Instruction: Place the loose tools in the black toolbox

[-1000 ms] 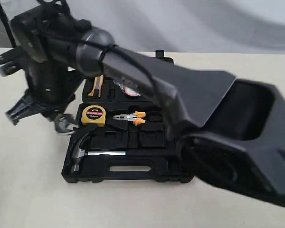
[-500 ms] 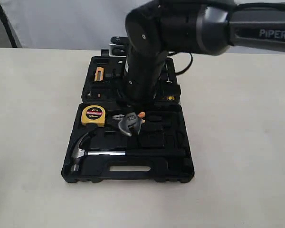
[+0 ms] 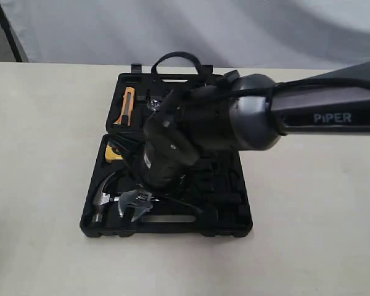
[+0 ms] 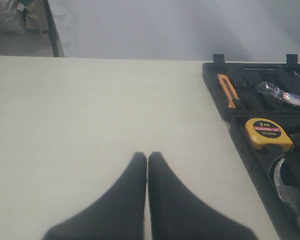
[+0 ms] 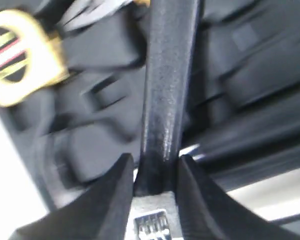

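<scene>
While the right gripper (image 5: 155,161) clamps the black handle of the adjustable wrench (image 3: 134,203), silver head low over the near-left of the open black toolbox (image 3: 242,219) just right of the seated hammer (image 3: 101,206), the left gripper (image 4: 148,157) sits pinched closed, empty, above bare table (image 4: 90,120) left of it

Left fingers (image 4: 125,200) together; right fingers (image 5: 106,200) clamped.

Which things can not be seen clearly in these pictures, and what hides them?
- Exterior view: the right arm covers the middle of the toolbox and most of the tape measure.
- Left wrist view: the picture edge cuts off the hammer.
- Right wrist view: blurred, and the edge cuts off the head of the wrench.
</scene>
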You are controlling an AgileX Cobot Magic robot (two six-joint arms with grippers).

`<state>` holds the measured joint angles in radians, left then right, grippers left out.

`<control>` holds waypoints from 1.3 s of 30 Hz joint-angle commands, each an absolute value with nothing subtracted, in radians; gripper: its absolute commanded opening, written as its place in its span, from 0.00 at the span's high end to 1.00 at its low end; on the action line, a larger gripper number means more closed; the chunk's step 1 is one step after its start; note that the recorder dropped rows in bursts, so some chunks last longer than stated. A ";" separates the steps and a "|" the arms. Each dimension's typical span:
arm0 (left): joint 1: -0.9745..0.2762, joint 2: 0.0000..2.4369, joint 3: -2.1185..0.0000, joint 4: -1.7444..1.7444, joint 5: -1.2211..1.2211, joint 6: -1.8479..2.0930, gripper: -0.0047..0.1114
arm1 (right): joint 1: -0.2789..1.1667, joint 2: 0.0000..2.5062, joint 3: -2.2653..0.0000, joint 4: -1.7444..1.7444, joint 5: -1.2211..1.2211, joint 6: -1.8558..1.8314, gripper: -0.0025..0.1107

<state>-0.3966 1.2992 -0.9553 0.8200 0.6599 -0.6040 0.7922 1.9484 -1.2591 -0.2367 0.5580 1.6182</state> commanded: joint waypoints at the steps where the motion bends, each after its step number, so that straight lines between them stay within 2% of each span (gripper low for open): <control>1: -0.393 1.291 -0.946 0.806 0.643 -0.614 0.95 | 0.808 1.947 -1.255 -0.281 0.427 1.715 0.50; 4: -0.393 1.291 -0.946 0.806 0.643 -0.614 0.95 | 0.808 1.938 -1.255 -0.272 0.427 1.715 0.42; 9: -0.393 1.291 -0.946 0.806 0.643 -0.614 0.95 | 0.804 1.892 -1.259 -0.352 0.352 1.637 0.46; 12: -0.393 1.291 -0.946 0.806 0.643 -0.614 0.95 | 0.800 1.852 -1.282 -0.427 0.334 1.374 0.63; 13: -0.393 1.291 -0.946 0.806 0.643 -0.614 0.95 | 0.798 1.834 -1.295 -0.432 0.362 1.239 0.74; 16: -0.393 1.291 -0.946 0.806 0.643 -0.614 0.95 | 0.795 1.807 -1.342 -0.404 0.511 0.865 0.98; 22: -0.393 1.291 -0.946 0.806 0.643 -0.614 0.95 | 0.754 1.881 -1.538 -0.160 1.025 0.062 0.97; 25: -0.393 1.291 -0.946 0.806 0.643 -0.614 0.95 | 0.720 1.949 -1.606 -0.010 1.152 -0.336 0.98; 28: -0.393 1.291 -0.946 0.806 0.643 -0.614 0.95 | 0.714 2.013 -1.615 0.061 1.105 -0.685 0.98; 31: -0.393 1.291 -0.946 0.806 0.643 -0.614 0.95 | 0.714 2.056 -1.615 0.059 0.976 -0.769 0.97; 33: -0.393 1.291 -0.946 0.806 0.643 -0.614 0.95 | 0.714 2.079 -1.615 0.063 0.970 -0.859 0.89; 36: -0.393 1.291 -0.946 0.806 0.643 -0.614 0.95 | 0.714 2.100 -1.615 0.061 0.953 -1.027 0.64; 38: -0.393 1.291 -0.946 0.806 0.643 -0.614 0.95 | 0.714 2.113 -1.615 0.063 0.922 -1.081 0.56; 39: -0.393 1.291 -0.946 0.806 0.643 -0.614 0.95 | 0.714 2.119 -1.615 0.063 0.911 -1.101 0.55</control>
<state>-0.3966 1.2992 -0.9553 0.8200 0.6599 -0.6040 0.7183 2.1089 -1.6087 0.0590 0.9398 -1.0434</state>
